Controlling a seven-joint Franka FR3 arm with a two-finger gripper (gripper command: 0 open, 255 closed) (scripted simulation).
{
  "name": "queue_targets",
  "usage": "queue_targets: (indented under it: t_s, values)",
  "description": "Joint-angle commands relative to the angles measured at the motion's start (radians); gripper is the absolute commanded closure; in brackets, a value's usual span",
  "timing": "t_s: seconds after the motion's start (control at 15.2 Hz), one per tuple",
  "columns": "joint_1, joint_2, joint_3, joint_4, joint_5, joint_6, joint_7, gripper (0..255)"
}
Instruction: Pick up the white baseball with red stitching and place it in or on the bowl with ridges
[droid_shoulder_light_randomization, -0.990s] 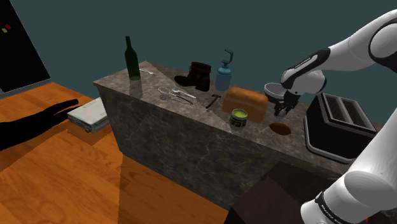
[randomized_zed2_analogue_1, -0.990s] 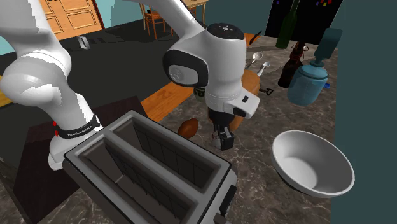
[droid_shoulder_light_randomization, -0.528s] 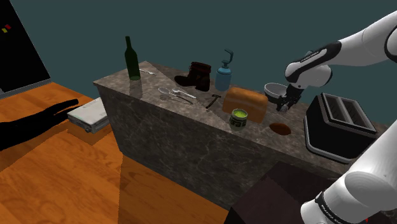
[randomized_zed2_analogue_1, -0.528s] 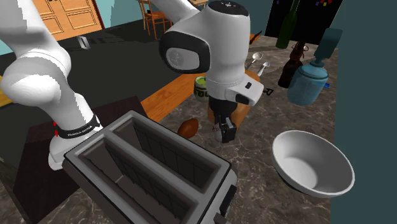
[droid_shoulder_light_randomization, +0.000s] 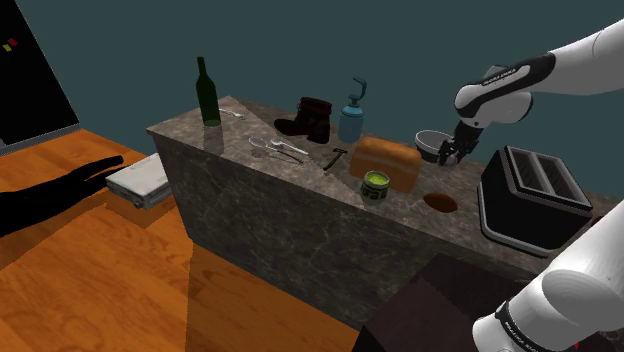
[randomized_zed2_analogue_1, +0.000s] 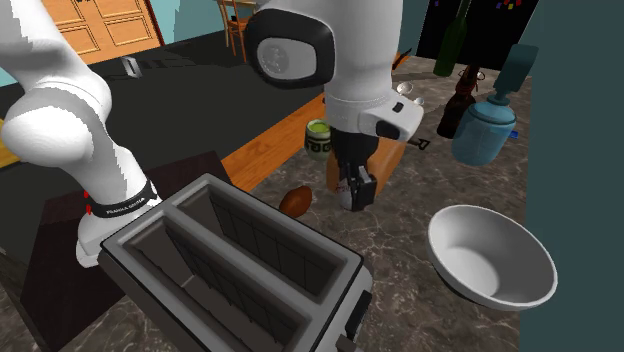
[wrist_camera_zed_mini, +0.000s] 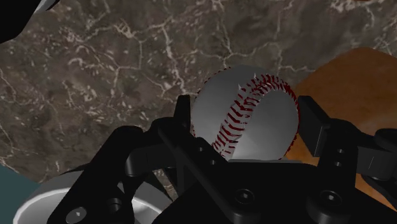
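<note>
Your gripper is clamped on the baseball, which is white with red stitching. The black fingers press it from either side.

The ball is up off the marbled counter, beside the grey bowl and not over it. In the second exterior view the gripper hangs to the bowl's left, with bare counter showing between them. In the shoulder view the gripper overlaps the right rim of the bowl.

Around the bowl, shoulder view:
- an orange-brown block sits just beside it on the left
- a green-lidded jar stands in front of that block
- a small brown oval lies near the counter's front edge, below the bowl
- a dark toaster is off to the bowl's right
- a blue soap dispenser stands further left of the bowl, past the block

The wrist view shows a pale curved rim past the gripper's base; you cannot tell for sure that it is the bowl
</note>
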Motion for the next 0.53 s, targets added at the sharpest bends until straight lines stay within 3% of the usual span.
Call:
queue_targets:
  t_s: [0.0,0.46]
  values:
    - [0.001,-0.023,0.001,0.009,-0.018,-0.028,0.016,255]
    - [0.000,-0.076,0.007,0.057,-0.056,-0.121,0.047,255]
